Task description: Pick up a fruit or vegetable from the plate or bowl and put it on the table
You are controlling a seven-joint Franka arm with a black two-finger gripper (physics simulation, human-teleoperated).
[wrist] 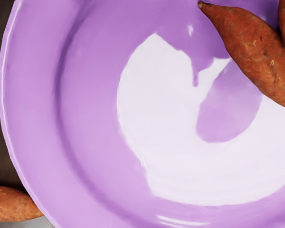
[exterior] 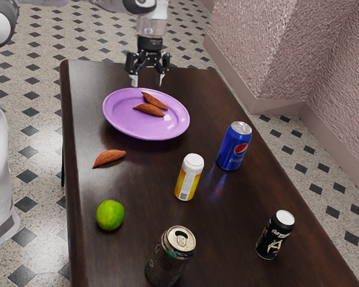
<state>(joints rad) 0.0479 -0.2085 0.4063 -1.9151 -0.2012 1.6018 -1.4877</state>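
In the exterior view, a black two-finger gripper [exterior: 147,79] is held open near a round purple plate [exterior: 115,118] bearing two tapered reddish-brown sweet potatoes [exterior: 149,109]; a third is seen alongside. In the wrist view, the pair is partly shown on the plate.

Seven things on a dark table [exterior: 143,164]

Purple plate [exterior: 113,122] by the far edge. Along the exterior view's left edge, a potato [exterior: 109,157], then a lime [exterior: 110,215]. Yellow bottle [exterior: 189,177] mid-table, grey can [exterior: 167,260] nearer. Toward the opposite edge, blue can [exterior: 232,148], black can [exterior: 274,238].
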